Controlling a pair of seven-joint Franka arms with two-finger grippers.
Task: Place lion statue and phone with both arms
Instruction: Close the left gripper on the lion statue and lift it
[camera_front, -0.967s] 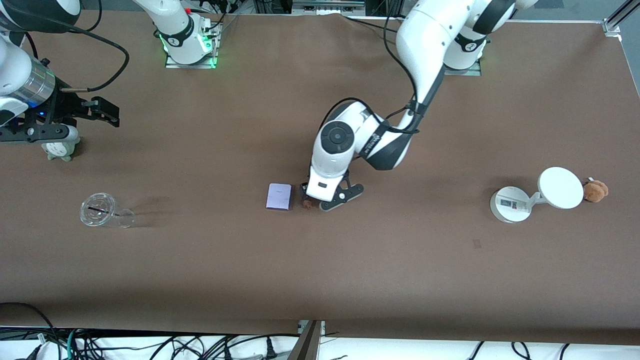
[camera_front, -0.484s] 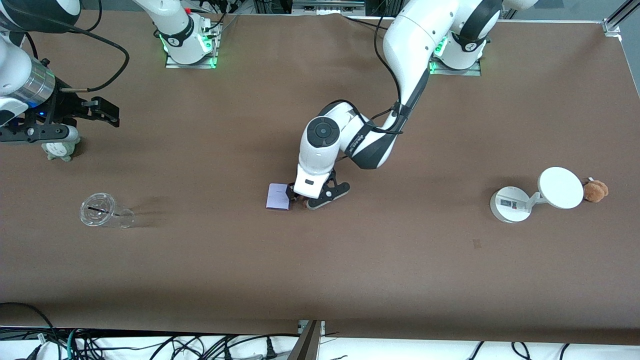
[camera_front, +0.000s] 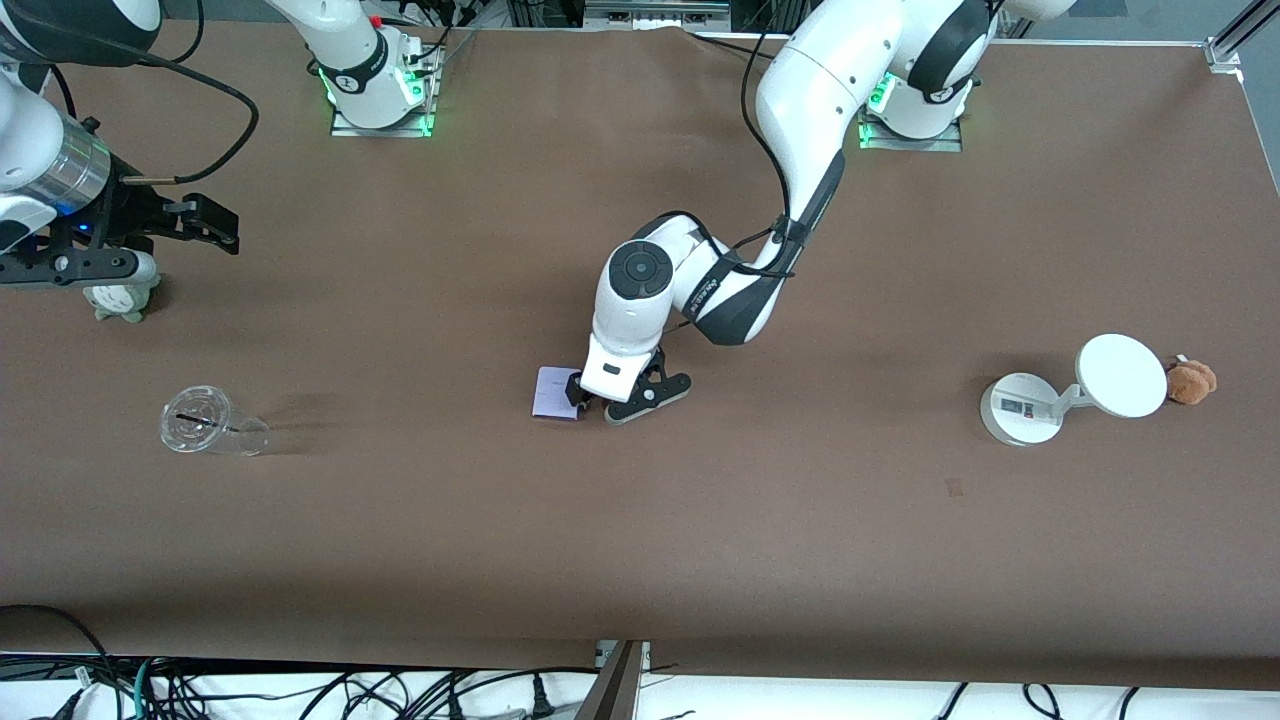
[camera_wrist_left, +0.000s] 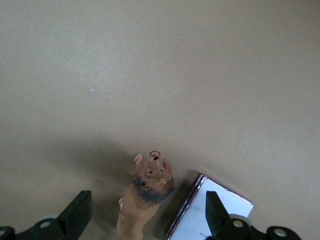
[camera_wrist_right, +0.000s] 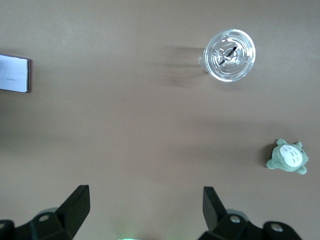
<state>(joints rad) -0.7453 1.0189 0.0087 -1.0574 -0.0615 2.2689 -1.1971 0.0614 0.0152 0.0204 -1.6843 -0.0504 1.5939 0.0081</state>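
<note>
The lion statue (camera_wrist_left: 146, 196), reddish-brown with a dark mane, lies on the brown table between the fingers of my open left gripper (camera_wrist_left: 147, 219). In the front view my left gripper (camera_front: 608, 400) covers it at mid-table. The phone (camera_front: 553, 393), pale lavender with a dark edge, lies flat right beside the lion toward the right arm's end. One left fingertip (camera_wrist_left: 216, 212) hangs over the phone (camera_wrist_left: 200, 225). My right gripper (camera_front: 75, 268) waits open and empty (camera_wrist_right: 145, 212) above the right arm's end of the table; its wrist view also catches the phone (camera_wrist_right: 14, 73).
A clear plastic cup (camera_front: 200, 422) stands upright nearer the front camera than a small green plush (camera_front: 120, 300). At the left arm's end stand a white round-based stand (camera_front: 1020, 408) and a tan plush toy (camera_front: 1192, 382).
My left gripper has slid toward the phone and come over the lion, which now is covered in the front view. The right arm has not moved.
</note>
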